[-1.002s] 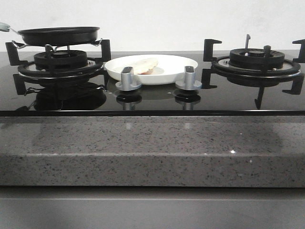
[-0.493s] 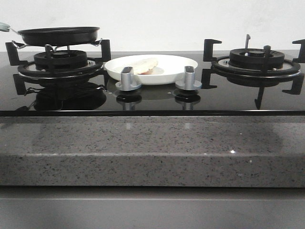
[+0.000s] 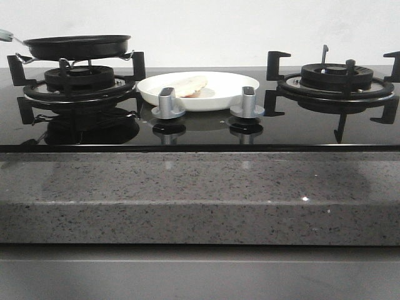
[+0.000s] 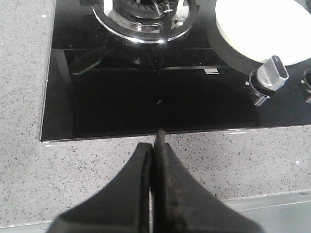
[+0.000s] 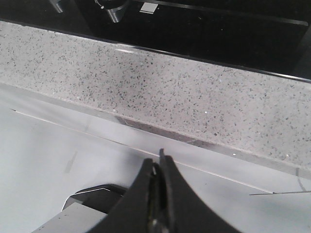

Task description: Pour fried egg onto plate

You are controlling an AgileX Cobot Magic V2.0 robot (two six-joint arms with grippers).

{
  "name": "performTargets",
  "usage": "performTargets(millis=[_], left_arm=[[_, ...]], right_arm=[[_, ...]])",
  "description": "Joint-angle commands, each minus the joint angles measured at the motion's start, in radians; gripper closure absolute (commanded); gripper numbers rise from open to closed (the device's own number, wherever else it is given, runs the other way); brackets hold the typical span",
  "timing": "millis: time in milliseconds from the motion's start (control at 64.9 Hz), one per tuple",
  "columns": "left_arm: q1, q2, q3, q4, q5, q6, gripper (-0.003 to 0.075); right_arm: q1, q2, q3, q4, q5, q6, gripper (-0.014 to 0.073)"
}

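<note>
Nothing moved, one fried egg (image 3: 189,85), one plate (image 3: 231,84)

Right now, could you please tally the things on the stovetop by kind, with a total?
Burner grates: 2
Control knobs: 2
Frying pan: 1
Plate: 1
Fried egg: 1
Total: 7

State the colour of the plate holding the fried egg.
Plain glossy white plate, clearest in the front view.
</note>
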Motion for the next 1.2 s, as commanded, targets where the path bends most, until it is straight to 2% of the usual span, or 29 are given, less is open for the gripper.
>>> performTargets(millis=[0, 77, 231, 478, 663, 817, 1187], left_arm=[[-0.006, 0.000, -0.027, -0.022, -0.064, -0.008, 0.0739], [-0.006, 0.000, -0.027, -0.014, -0.067, -0.007, 0.0739], [-0.006, -0.008, -0.006, 0.110, -0.101, -0.004, 0.0739], [-0.039, -0.212, 0.203, 0.249, -0.388, -0.058, 0.0740], [-0.028, -0.408, 0.437, 0.267, -0.609, -0.067, 0.0740], [-0.028, -0.527, 0.620, 0.267, -0.810, -0.134, 0.0739], [-0.049, -0.696, 0.845, 0.281, -1.002, -0.167, 0.0740]], right_arm=[[-0.002, 0.003, -0.027, -0.001, -0.051, -0.012, 0.0664], [-0.002, 0.003, -0.027, -0.001, -0.051, -0.012, 0.0664], [-0.002, 0.003, -0.027, -0.001, -0.051, -0.012, 0.0664], [-0.002, 0.003, -0.027, -0.001, -0.050, -0.012, 0.0664], [-0.002, 0.003, -0.027, -0.001, -0.050, -0.012, 0.0664], [-0.002, 0.003, -0.027, -0.001, -0.050, -0.012, 0.0664], [-0.002, 0.003, -0.027, -0.001, -0.050, -0.012, 0.0664]])
